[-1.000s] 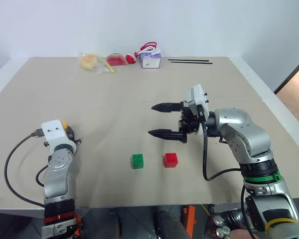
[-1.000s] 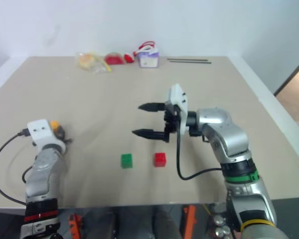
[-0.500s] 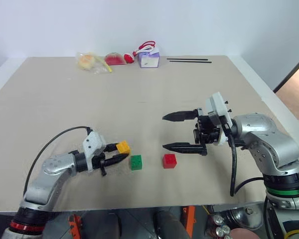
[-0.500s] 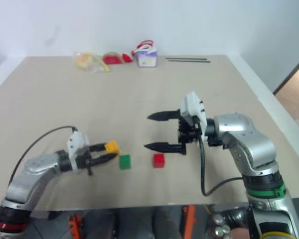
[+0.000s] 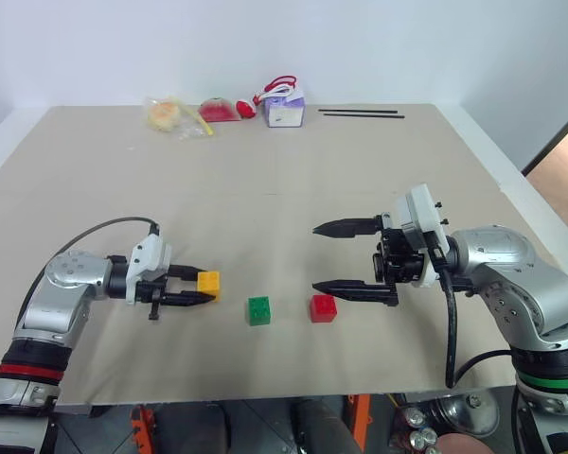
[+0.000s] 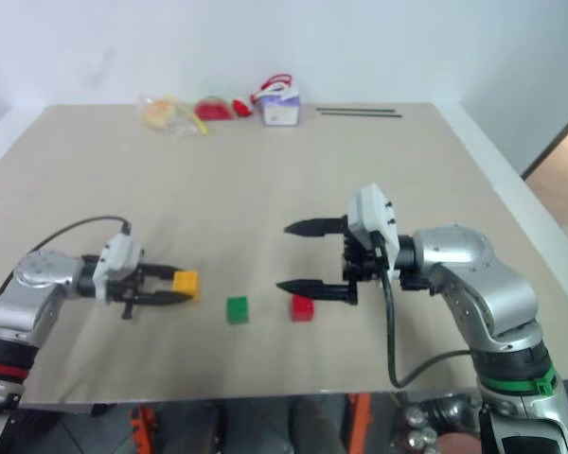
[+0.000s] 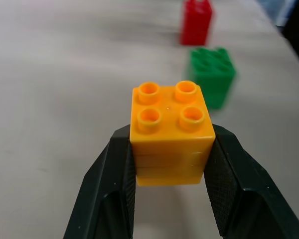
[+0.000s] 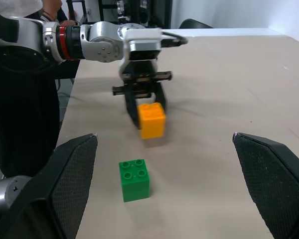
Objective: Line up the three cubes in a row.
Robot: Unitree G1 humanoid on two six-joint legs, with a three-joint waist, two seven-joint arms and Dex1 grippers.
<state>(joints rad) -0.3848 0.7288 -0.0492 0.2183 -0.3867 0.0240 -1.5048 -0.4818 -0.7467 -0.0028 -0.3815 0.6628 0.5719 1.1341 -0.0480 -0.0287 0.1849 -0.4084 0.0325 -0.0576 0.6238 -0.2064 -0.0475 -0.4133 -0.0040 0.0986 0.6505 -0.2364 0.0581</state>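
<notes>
— So, where is the yellow-orange cube (image 5: 208, 282)?
— Clamped between the two fingers of the left gripper (image 5: 204, 289), studs up, just above the table (image 5: 284, 189); whether it touches the surface, I cannot tell.
— And the other cubes?
— The green cube (image 5: 258, 310) and red cube (image 5: 324, 307) stand on the table, side by side but apart; the yellow-orange one is near the green, on its left.
— The right gripper (image 5: 328, 256)?
— Jaws wide apart, holding nothing, beside the red cube; its lower fingertip hides a little of that cube in the right eye view.
</notes>
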